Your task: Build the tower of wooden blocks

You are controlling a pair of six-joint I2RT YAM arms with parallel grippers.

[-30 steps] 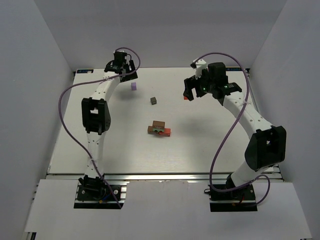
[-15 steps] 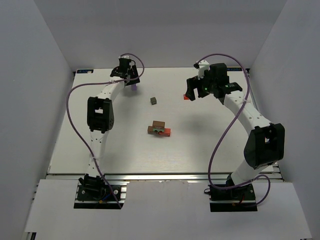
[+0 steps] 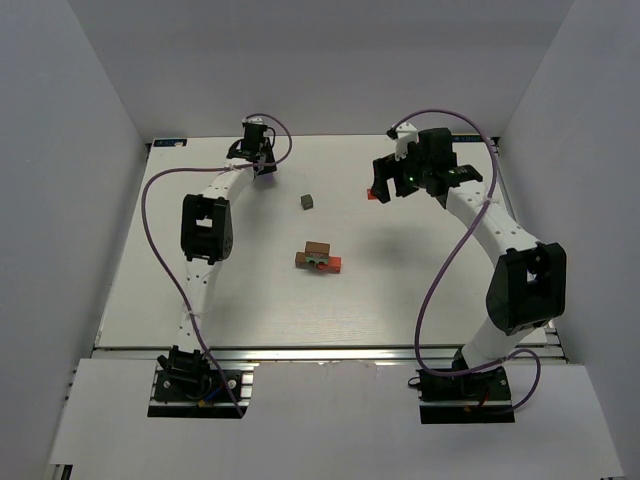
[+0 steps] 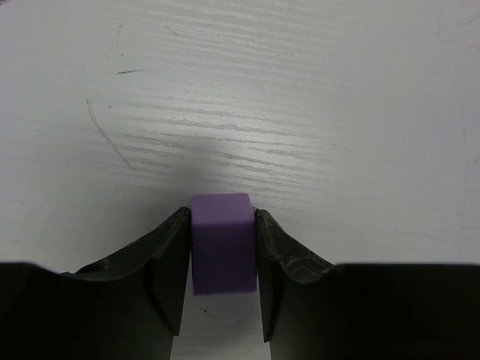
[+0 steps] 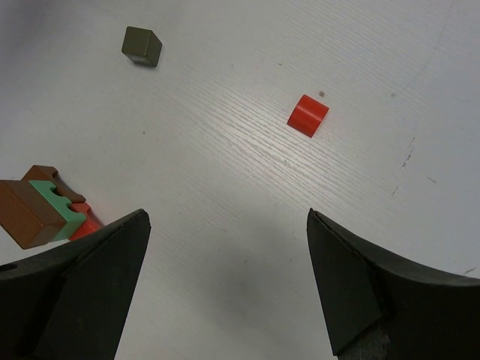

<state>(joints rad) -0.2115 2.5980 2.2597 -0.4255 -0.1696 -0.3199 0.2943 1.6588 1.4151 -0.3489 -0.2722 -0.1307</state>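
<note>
Clearly the left gripper (image 4: 223, 225) pinches the lilac cube (image 4: 222, 244) at the far left of the table (image 4: 315, 105), so lift straight up, keep it level and carry it to the tower (image 3: 318, 258); the right gripper (image 5: 226, 217) hangs open near the red block (image 5: 308, 115).

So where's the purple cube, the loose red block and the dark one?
purple cube (image 4: 221, 244), left wrist view, its near side face.
loose red block (image 5: 308, 115), right wrist view, its top.
dark block (image 5: 142, 45), right wrist view, its top.
</note>
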